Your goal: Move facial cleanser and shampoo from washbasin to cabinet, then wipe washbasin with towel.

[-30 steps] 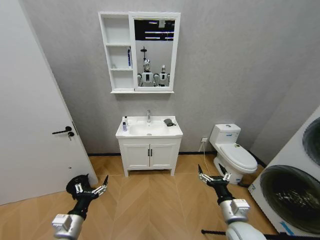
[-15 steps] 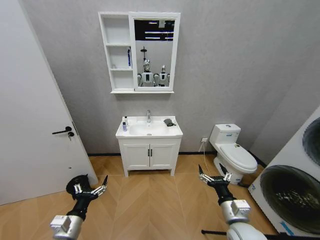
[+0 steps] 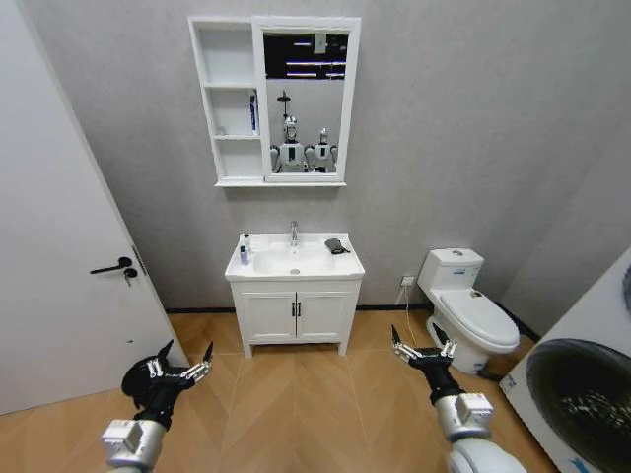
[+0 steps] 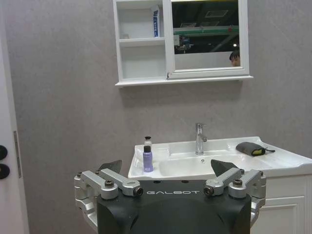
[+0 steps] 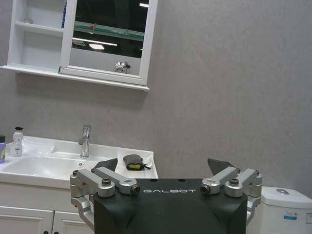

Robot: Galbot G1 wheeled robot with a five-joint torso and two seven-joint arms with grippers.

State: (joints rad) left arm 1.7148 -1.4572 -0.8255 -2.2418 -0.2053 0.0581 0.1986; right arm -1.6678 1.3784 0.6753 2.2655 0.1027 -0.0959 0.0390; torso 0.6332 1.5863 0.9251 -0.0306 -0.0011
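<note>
Bare wood floor (image 3: 296, 404) mid-frame, open run to washbasin (image 3: 294, 262). Door (image 3: 59, 246) crowds frame left; toilet (image 3: 471, 310) and washer (image 3: 592, 374) block lower right.

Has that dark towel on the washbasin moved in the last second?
No. The towel lies on the washbasin rim to the tap's right, as before; the whole view shifted, so the camera moved.
</note>
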